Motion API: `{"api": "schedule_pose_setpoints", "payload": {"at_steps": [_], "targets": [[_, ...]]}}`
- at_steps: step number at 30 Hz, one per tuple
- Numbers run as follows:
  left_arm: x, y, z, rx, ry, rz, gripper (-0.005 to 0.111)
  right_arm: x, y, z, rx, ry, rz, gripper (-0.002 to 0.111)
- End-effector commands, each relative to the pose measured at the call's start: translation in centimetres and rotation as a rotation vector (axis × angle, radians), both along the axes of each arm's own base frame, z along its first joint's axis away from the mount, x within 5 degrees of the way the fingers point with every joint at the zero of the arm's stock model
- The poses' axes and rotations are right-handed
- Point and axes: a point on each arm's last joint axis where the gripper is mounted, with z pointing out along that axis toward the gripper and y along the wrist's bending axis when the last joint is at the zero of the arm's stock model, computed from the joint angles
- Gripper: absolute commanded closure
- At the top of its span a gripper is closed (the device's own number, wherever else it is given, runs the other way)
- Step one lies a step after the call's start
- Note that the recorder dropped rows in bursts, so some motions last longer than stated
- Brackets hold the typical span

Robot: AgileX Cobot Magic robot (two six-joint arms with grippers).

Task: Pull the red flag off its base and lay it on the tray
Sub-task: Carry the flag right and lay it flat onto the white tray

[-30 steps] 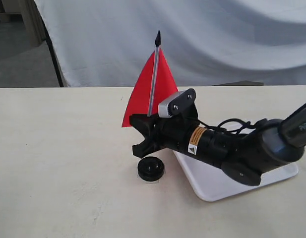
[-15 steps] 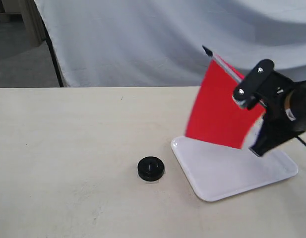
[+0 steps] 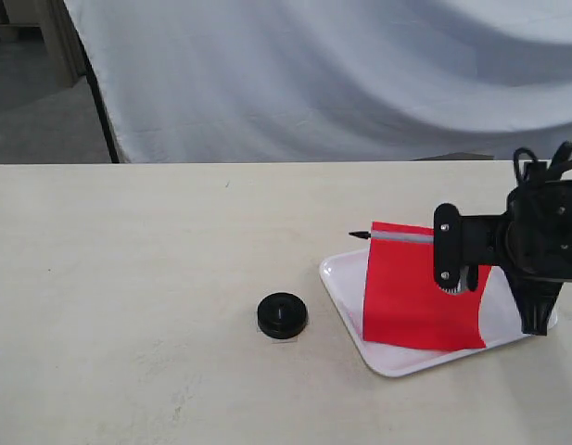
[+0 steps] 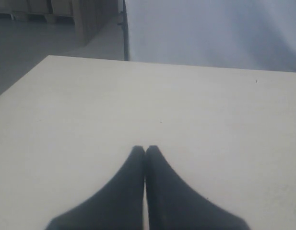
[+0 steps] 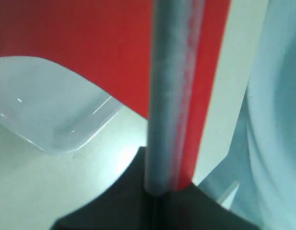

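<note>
The red flag (image 3: 411, 292) is off its base, its grey stick (image 3: 401, 236) level above the tray and its black tip pointing left. Its cloth hangs down onto the white tray (image 3: 346, 278). My right gripper (image 3: 457, 243) is shut on the stick's right end. In the right wrist view the stick (image 5: 169, 96) runs out from the shut right gripper (image 5: 174, 194), with the red cloth (image 5: 90, 38) and a tray corner (image 5: 52, 115) behind it. The round black base (image 3: 283, 315) stands empty on the table, left of the tray. My left gripper (image 4: 145, 149) is shut on nothing over bare table.
A beige table (image 3: 128, 278) carries everything. A white cloth backdrop (image 3: 341, 83) hangs behind its far edge. The left arm does not show in the exterior view.
My right gripper has carried the flag from above the base rightward and down to the tray. The stick has tipped from upright to level.
</note>
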Motion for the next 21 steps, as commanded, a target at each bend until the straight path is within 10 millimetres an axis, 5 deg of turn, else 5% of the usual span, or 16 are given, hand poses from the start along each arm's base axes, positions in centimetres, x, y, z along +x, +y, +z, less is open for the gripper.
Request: {"api": "schedule_pose_setpoints", "payload": {"at_steps": [1, 16, 21], "targets": [[0.0, 0.0, 0.0, 0.002, -0.004, 0.002, 0.107, 1.3, 0.7, -1.9, -0.070, 0.027, 0.115, 0.109], [0.0, 0.0, 0.0, 0.002, -0.004, 0.002, 0.107, 2.9, 2.0, -8.0, -0.097, 0.180, 0.239, 0.108], [0.0, 0.0, 0.0, 0.002, -0.004, 0.002, 0.107, 3.0, 2.1, -8.1, -0.075, 0.165, 0.212, 0.079]]}}
